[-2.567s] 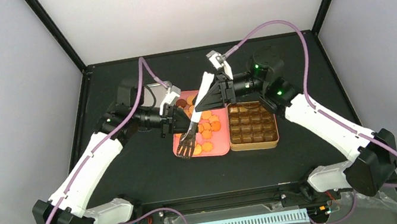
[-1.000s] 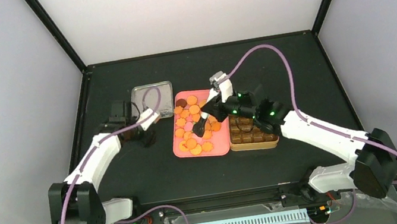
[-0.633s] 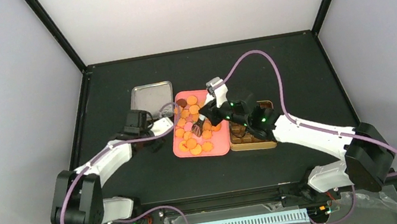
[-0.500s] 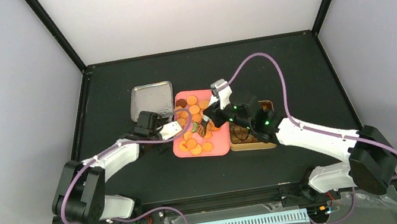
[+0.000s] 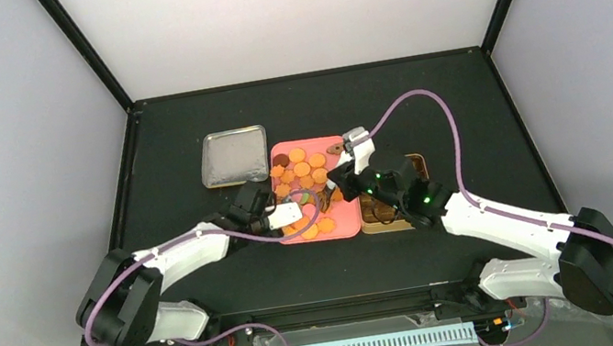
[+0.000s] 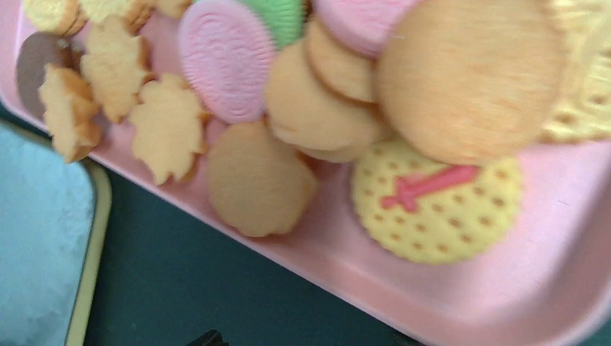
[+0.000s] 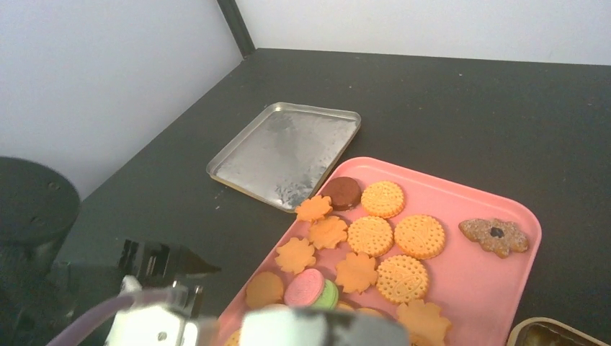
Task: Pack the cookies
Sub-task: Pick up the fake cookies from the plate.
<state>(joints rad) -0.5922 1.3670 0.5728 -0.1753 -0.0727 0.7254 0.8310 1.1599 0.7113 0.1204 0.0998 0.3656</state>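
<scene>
Orange cookies [image 6: 468,72] on the pink tray [image 6: 547,288] lie just ahead of our left gripper [image 5: 298,216], which is partly open.

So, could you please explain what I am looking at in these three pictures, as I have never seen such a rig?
These are two robot arms bolted at the near edge of a dark table. The wide picture comes from a fixed camera above and behind them; the other two come from a camera on each wrist. On the table lie a pink tray of small cookies, a silver tray beside it, and a gold tin partly hidden under the right arm. The left tool is at the pink tray's near left edge, the right tool above its right side. Whether either holds a cookie, the pictures do not show.
</scene>
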